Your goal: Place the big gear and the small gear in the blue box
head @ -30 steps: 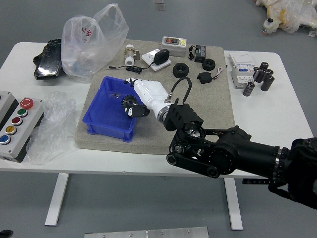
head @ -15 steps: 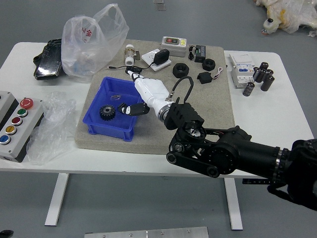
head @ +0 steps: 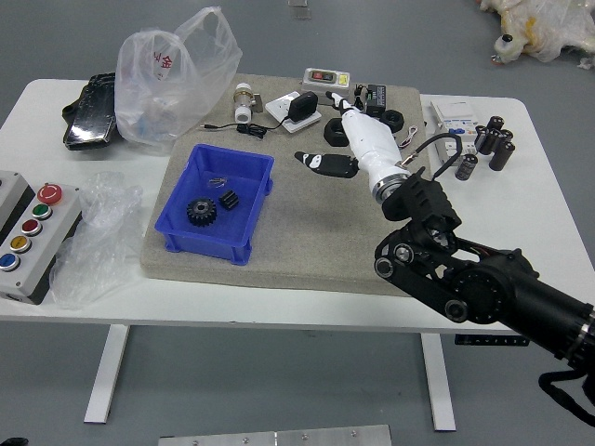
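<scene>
head view: right hand (head: 316, 125), fingers spread, holds nothing. left of it, big gear (head: 201, 212) and small gear (head: 229, 199) sit inside the blue box (head: 203, 243). placing looks done; next, withdraw. far lower left, probable left hand (head: 14, 441), grip unclear.

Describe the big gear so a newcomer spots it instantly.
On the gray mat sits the blue box. Inside, toward the near left, lies the big gear, a round black toothed disc. It's clearly wider than the small gear to its right.

bright, even light | faint, soft shadows | glints on black packet (head: 91, 113) | mostly sharp
</scene>
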